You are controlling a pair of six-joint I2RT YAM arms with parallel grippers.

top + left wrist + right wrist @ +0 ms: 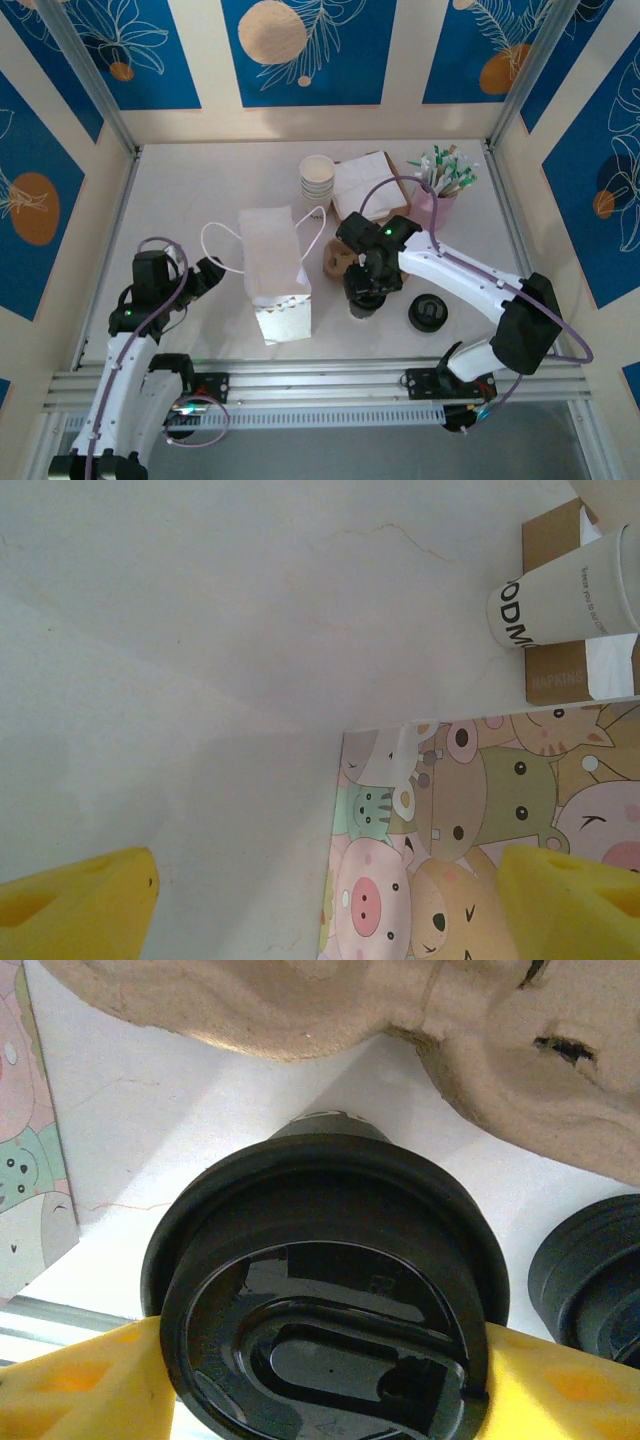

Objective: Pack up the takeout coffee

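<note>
The right gripper (325, 1385) clasps 1 lidded cup (320, 1260) beside the cardboard carrier (335, 262) (seemingly empty); the left gripper (207, 272) hangs open by the paper bag (275, 270), nothing packed yet

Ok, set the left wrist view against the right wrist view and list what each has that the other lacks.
Left wrist: a paper cup and the napkin box. Right wrist: the right gripper closed on a black lid, a cardboard cup carrier, a second black lid. Both: the cartoon-printed bag and the white table.
</note>
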